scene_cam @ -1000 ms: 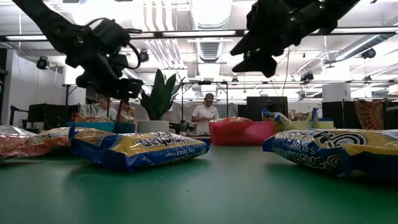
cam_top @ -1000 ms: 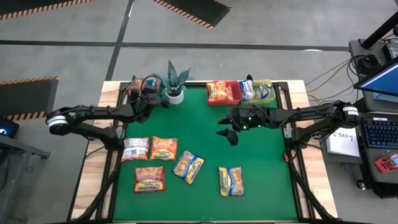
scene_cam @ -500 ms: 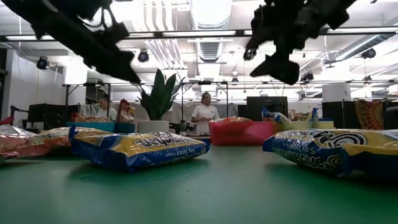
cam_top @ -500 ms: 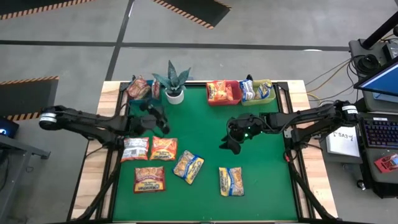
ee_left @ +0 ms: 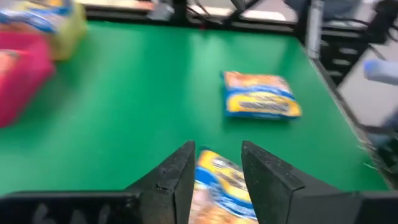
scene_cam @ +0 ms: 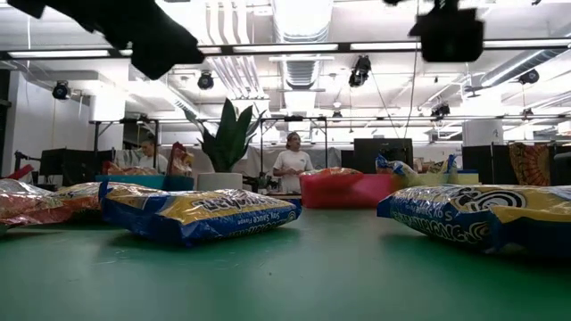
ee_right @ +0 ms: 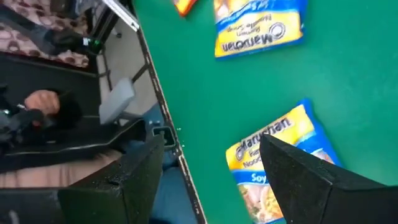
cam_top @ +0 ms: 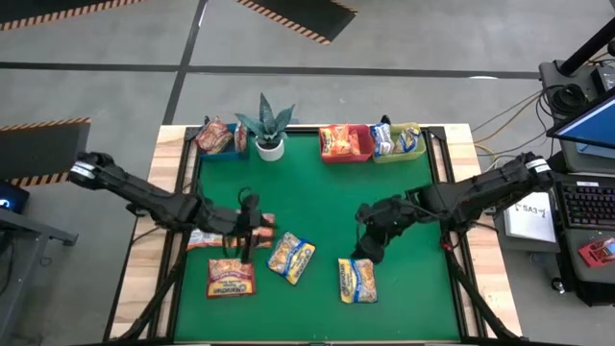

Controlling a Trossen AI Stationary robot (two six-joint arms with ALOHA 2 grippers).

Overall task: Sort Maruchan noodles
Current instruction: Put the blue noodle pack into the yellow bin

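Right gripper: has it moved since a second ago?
Yes. In the high view the right gripper has pulled away from the red bin toward the near edge, and now hangs open over the blue-and-yellow packet.

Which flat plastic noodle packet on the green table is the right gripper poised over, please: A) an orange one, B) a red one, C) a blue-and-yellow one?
C: in the high view the right gripper hangs with open fingers just above the blue-and-yellow flat plastic packet near the green table's front edge.
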